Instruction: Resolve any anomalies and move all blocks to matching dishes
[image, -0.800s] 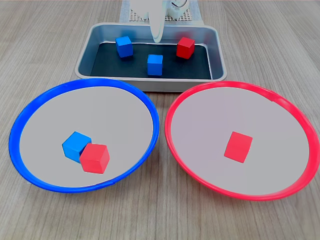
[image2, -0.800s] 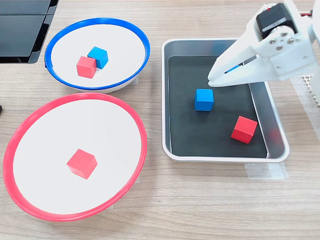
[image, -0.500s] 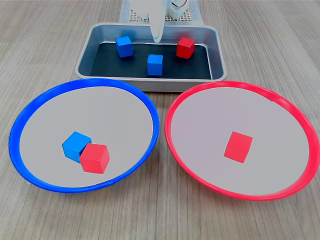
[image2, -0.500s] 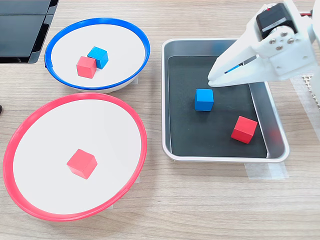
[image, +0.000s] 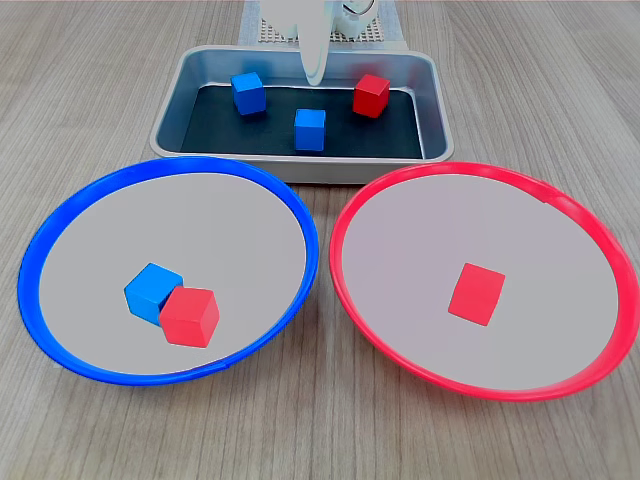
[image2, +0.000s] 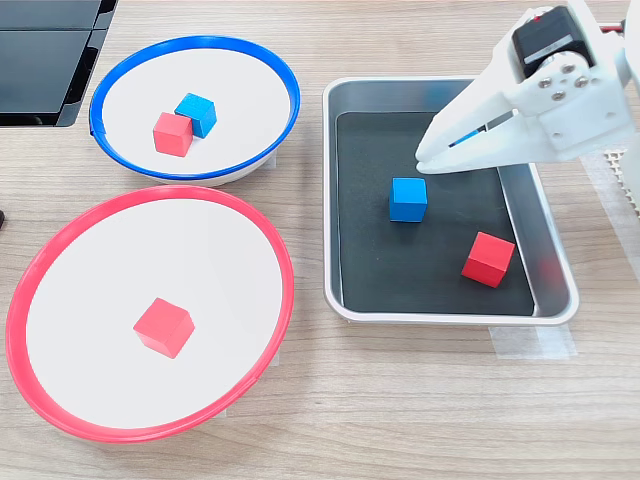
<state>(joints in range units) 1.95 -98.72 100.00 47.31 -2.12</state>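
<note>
With its jaws pressed together, the tool (image2: 425, 160) should spread, then descend squarely over the blue block (image2: 408, 199) just below.

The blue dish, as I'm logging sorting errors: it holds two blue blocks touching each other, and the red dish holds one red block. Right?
Not quite. Both exterior views show the blue dish holding one blue block and one red block, touching. The red dish does hold a single red block.

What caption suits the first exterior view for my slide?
Red cube wrongly beside blue cube in blue dish; three cubes wait in tray.
</note>
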